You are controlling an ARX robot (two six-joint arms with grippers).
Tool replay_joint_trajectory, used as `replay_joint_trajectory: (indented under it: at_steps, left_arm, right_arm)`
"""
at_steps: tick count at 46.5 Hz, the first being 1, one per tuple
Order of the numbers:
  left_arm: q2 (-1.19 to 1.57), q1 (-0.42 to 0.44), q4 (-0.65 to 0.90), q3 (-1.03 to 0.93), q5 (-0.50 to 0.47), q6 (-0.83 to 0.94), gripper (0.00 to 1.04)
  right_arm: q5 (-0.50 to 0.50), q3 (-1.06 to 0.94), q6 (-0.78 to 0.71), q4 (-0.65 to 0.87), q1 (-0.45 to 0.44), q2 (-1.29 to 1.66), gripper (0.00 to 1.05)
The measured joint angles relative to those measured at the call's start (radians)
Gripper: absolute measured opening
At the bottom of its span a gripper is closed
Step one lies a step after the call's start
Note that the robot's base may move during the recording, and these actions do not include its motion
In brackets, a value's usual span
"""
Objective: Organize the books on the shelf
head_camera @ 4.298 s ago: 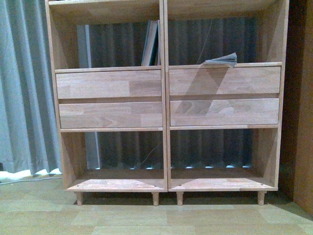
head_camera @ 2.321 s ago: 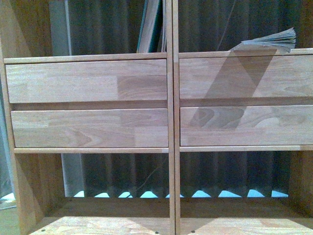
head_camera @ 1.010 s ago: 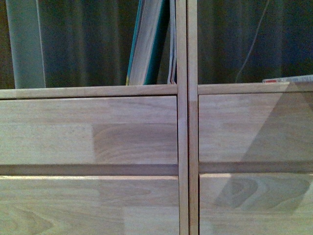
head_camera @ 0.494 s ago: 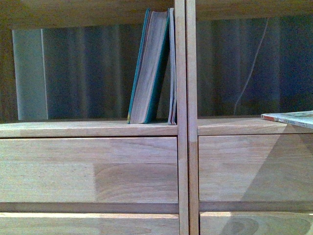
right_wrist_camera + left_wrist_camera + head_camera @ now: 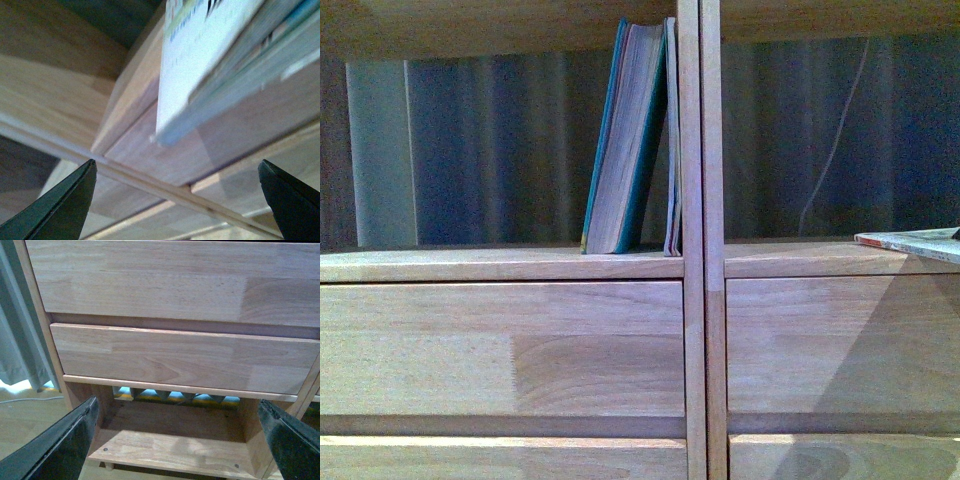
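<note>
- Shelf [image 5: 500, 264]: light natural wood in jointed blocks, grain visible, smooth matt finish.
- Drawer fronts [image 5: 510, 345]: same wood, plain, with a faint satin sheen.
- Teal book [image 5: 625, 140]: smooth teal cover; cream paper page edges, matt.
- Paperback [image 5: 200, 55]: paper, white printed cover, slightly glossy.
- Curtain [image 5: 490, 150]: grey cloth, matt.
- Left gripper [image 5: 177, 402]: fingers [image 5: 60, 445] dark, plastic-looking, smooth, with a dull sheen.

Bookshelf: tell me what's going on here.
A two-armed robot faces the wooden shelf, tidying books. A teal book leans toward the centre divider, a thin booklet between them; a paperback lies flat in the right compartment, overhanging the edge. The right gripper, open, sits just above that paperback; the left gripper, open, faces the drawers. Neither holds anything.
</note>
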Motion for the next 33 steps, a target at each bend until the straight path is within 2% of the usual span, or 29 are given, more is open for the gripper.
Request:
replay_joint_trajectory:
  at_steps: [7, 19, 33]
  left_arm:
    - [0.000, 0.000, 0.000, 0.000, 0.000, 0.000, 0.97]
    - [0.000, 0.000, 0.000, 0.000, 0.000, 0.000, 0.97]
    - [0.000, 0.000, 0.000, 0.000, 0.000, 0.000, 0.97]
  right_arm:
    - [-0.050, 0.095, 0.174, 0.000, -0.068, 0.070, 0.98]
    - [-0.035, 0.156, 0.362, 0.011, -0.121, 0.150, 0.97]
    - [0.009, 0.175, 0.430, 0.032, -0.149, 0.162, 0.42]
